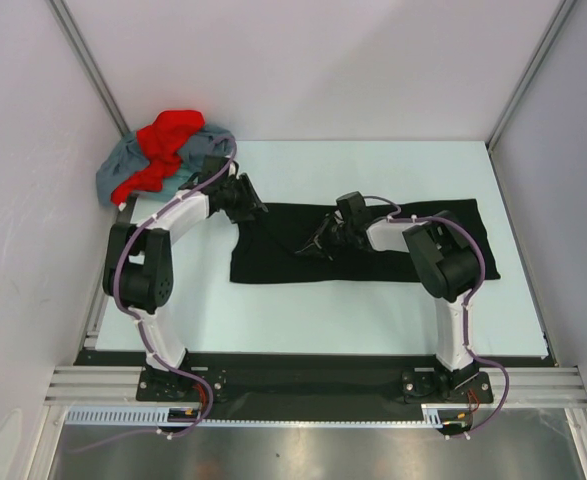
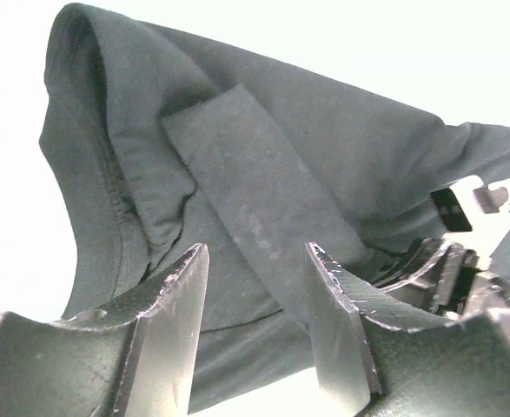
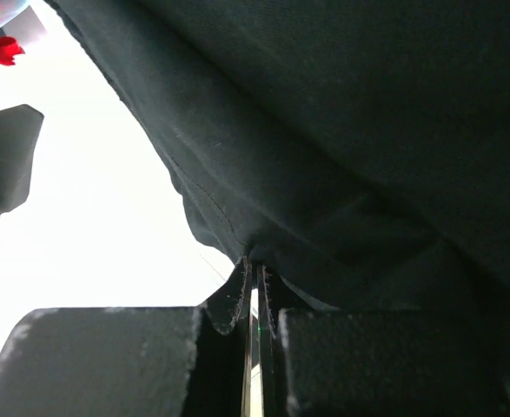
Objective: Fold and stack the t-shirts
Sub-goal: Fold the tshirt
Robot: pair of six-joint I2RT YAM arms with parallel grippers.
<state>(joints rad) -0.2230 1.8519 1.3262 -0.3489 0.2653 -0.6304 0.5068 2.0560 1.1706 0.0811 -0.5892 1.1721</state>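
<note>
Pile, far left corner: grey-blue t-shirt (image 1: pixel 113 172) crumpled against the side wall, with the red t-shirt (image 1: pixel 168 135) bunched on top of it. Both are unfolded. I judge they sit there to keep the working area free until their turn.

Left gripper (image 2: pixel 257 250): jaws parted roughly halfway, with nothing clamped between them. It hangs low at the left end of the black t-shirt (image 1: pixel 373 268), tips aimed at a flap (image 2: pixel 255 187) of doubled cloth. This looks like lining up for a grasp, not a hold.

Black t-shirt: spread across the middle of the table (image 1: pixel 373 320), its long side running left to right. The left part is rumpled and the right part lies flatter. It is the garment being worked on. The logo does not show.

Right gripper (image 3: pixel 255 265): jaws closed to a thin slit, with a small ridge of the black cloth pinched at the tips, somewhat left of the shirt's middle. I judge this grip anchors or lifts the fabric so that a fold can be made once the other arm has its end.

Containers: no bin, tray or basket shows. All three shirts lie directly on the table.

Stack: judged not yet begun, since no shirt is folded.
</note>
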